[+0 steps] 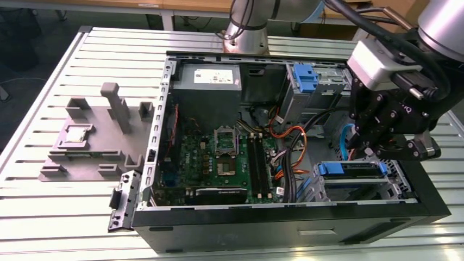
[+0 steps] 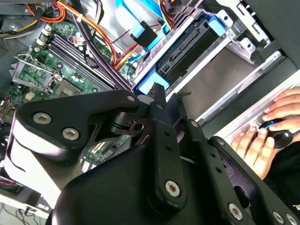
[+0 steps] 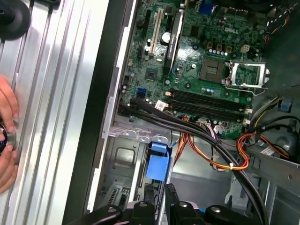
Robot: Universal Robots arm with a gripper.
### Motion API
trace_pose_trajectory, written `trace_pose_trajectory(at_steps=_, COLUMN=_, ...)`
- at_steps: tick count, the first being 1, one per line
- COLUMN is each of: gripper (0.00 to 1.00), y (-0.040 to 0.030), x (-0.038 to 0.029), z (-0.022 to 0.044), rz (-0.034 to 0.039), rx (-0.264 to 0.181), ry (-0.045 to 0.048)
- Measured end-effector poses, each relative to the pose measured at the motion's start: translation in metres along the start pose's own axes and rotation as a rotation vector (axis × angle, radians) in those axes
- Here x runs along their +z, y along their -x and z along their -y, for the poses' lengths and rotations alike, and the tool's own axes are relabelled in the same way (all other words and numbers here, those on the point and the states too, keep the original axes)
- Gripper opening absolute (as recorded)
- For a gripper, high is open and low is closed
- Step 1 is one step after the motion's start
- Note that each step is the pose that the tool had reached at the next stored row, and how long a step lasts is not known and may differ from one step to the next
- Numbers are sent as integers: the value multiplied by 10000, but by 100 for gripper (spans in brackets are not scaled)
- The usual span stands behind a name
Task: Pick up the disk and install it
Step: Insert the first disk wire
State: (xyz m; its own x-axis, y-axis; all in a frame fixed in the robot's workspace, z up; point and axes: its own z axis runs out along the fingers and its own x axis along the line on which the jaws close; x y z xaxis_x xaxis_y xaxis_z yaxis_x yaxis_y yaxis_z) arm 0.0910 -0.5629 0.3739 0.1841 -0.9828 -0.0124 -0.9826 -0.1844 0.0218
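The disk (image 1: 351, 169), dark in its blue plastic carrier, lies flat in the metal drive bay at the front corner of the open computer case, on the exterior view's right. The second wrist view shows the disk (image 2: 187, 51) framed in blue inside the bay. My black gripper (image 1: 360, 155) hangs just above the disk's inner edge. In the second wrist view the gripper (image 2: 166, 96) has its fingers drawn together, tips right at the blue carrier's corner. Beyond the gripper (image 3: 165, 192) in the first wrist view there is a blue tab (image 3: 157, 161). A small gap shows between the fingers.
The green motherboard (image 1: 225, 157) fills the case floor, with orange and black cables (image 1: 290, 147) beside the bay. A second blue bracket (image 1: 306, 76) stands at the case's rear. A grey fixture (image 1: 94, 141) sits outside the case. A person's hand (image 2: 276, 126) rests by the case wall.
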Motion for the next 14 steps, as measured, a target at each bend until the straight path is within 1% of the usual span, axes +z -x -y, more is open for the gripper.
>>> trace_pose_trajectory(at_steps=8, gripper=24, y=-1, x=0, z=8, rz=0, rx=-7, ry=0)
trace_pose_trajectory(at_steps=9, gripper=23, y=-1, x=0, z=8, rz=0, rx=-7, ry=0)
trace_pose_trajectory(at_steps=10, gripper=16, y=-1, x=0, z=8, rz=0, rx=-7, ry=0)
trace_pose_trajectory(at_steps=11, gripper=16, y=-2, x=0, z=9, rz=-1, rx=-8, ry=0)
trace_pose_trajectory(at_steps=12, gripper=10, y=-2, x=0, z=9, rz=0, rx=-11, ry=0)
trace_pose_trajectory(at_steps=14, gripper=10, y=-2, x=0, z=12, rz=-2, rx=-67, ry=1)
